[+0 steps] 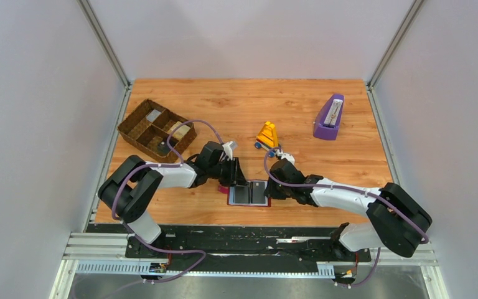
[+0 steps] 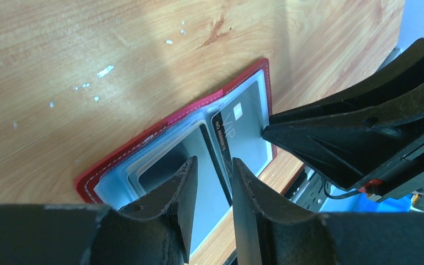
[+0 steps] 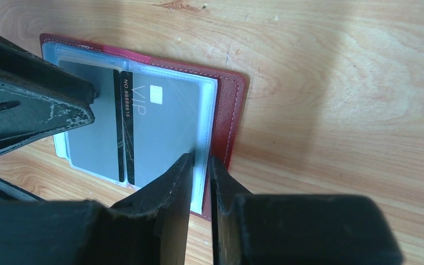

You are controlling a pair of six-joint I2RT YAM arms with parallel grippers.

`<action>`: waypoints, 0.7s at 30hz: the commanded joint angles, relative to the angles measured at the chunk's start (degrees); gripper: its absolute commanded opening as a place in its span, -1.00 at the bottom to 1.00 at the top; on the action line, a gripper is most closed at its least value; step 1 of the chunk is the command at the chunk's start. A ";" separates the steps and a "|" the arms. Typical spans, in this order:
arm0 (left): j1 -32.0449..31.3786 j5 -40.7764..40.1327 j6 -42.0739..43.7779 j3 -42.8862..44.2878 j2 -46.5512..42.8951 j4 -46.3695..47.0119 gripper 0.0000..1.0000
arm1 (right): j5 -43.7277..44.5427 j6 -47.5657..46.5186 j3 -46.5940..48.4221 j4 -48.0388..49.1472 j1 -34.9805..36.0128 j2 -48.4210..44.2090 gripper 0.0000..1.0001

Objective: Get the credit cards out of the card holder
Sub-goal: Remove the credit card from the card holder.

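Right jaws pinch a sleeve edge of the open card holder (image 3: pixel 233 110); left jaws stand part-open, holding nothing, the VIP card (image 3: pixel 165 127) edge between them.

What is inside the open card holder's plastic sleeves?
The card holder lies open. One sleeve shows a grey VIP card with a chip; the neighbouring sleeve holds another grey card. Anything in sleeves underneath is covered.

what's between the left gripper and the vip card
Nothing visible besides the clear sleeve over the VIP card. The left gripper is open at its striped edge; the right gripper pinches the card holder on the far side.
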 commanded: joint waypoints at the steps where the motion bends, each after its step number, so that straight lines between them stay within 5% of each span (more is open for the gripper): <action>1: -1.08 -1.91 -0.28 -0.15 1.81 4.03 -0.24 | 0.75 0.66 -1.59 0.99 -0.37 -0.40 -0.62; 21: -1.72 -3.74 -1.11 1.32 7.46 4.55 -0.24 | 0.59 0.35 -1.71 1.12 -0.60 -1.19 -0.64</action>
